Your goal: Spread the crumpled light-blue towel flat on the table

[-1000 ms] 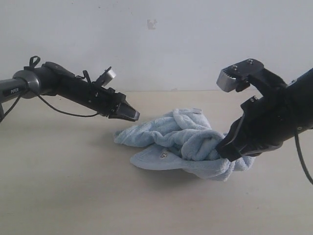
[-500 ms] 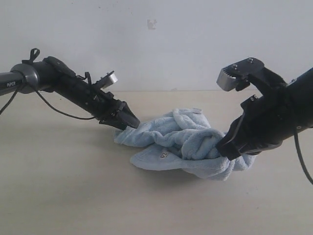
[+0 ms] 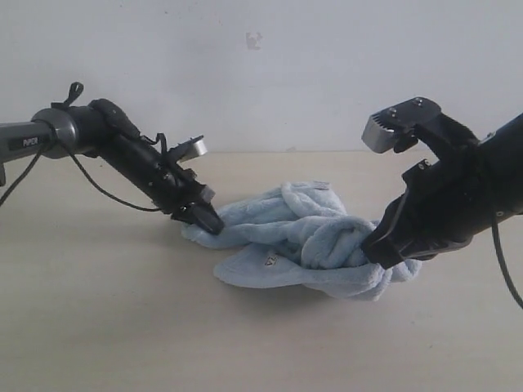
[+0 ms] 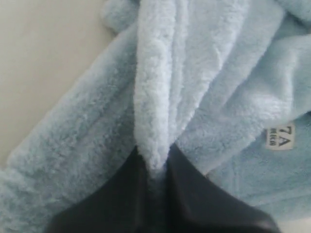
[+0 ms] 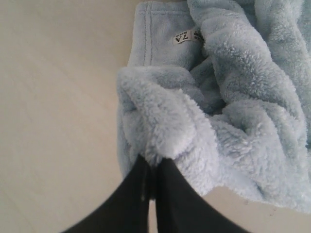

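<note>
On the left side of the desk point(image 3: 98, 310), my left pincer point(image 3: 208, 222) reaches down at a slant and is clamped on the left end of the towel point(image 3: 302, 237). Its wrist view shows a raised ridge of terry cloth pinched between the two jaws. Mid-desk, between the arms, the towel lies in a crumpled heap, twisted into thick rolls. A flatter flap on the near side carries the small white label point(image 3: 270, 260). To the right, my right pincer point(image 3: 372, 245) is closed tight on a bunched fold at the towel's right end, with cloth bulging around the jaws. As I judge it, both ends are gripped but none of the spreading is done: no edge is pulled straight, and only the labelled flap lies anywhere near flat. What is left is to draw the two ends apart, work the twist out and lay the cloth down flat. Neither grip looks to be on a true corner, so I expect to regrasp.
</note>
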You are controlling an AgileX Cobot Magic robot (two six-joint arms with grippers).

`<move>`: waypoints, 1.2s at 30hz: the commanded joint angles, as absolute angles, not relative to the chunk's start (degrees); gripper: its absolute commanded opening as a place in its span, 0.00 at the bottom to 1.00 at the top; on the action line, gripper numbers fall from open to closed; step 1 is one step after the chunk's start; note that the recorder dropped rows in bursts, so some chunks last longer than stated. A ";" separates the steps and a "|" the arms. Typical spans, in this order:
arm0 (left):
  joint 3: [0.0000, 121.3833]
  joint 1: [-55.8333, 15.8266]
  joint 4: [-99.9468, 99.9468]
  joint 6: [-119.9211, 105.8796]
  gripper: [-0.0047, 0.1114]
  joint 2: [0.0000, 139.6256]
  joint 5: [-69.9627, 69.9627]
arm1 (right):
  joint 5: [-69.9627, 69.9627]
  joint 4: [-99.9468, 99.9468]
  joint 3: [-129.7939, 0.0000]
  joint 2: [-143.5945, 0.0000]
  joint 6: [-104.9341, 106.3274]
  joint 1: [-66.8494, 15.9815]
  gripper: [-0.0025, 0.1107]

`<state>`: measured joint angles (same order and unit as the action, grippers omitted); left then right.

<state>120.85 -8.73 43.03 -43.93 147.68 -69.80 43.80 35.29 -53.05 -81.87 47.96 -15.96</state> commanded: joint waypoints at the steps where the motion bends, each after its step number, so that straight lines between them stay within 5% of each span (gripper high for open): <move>1: 118.24 -5.21 37.74 -37.31 0.08 143.76 -69.96 | 45.26 35.72 -53.11 -81.22 48.52 -15.96 0.02; 7: 106.10 0.77 40.98 -38.64 0.08 132.24 -69.96 | 43.87 34.71 -53.11 -81.22 48.52 -15.96 0.02; 13: 74.86 7.71 45.16 -45.39 0.08 107.79 -67.59 | 42.73 20.86 -53.11 -81.22 36.38 -15.96 0.02; 18: 55.04 16.72 44.39 -41.75 0.08 88.65 -51.20 | 43.46 5.16 -53.11 -81.22 22.47 -15.96 0.02; 26: 52.07 18.08 44.03 -38.13 0.08 78.45 -45.83 | 40.45 -5.14 -53.34 -81.22 13.47 -15.96 0.02; 33: 50.06 18.08 47.78 -42.04 0.08 85.28 -46.31 | 46.21 19.81 -53.34 -81.22 39.43 -15.96 0.03; 36: 50.02 18.08 50.42 -45.47 0.08 88.23 -47.84 | 49.72 25.75 -53.34 -81.22 43.48 -15.96 0.15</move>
<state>50.24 18.05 47.49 -42.59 86.06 -47.25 46.63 19.60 -53.05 -81.77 38.08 -16.06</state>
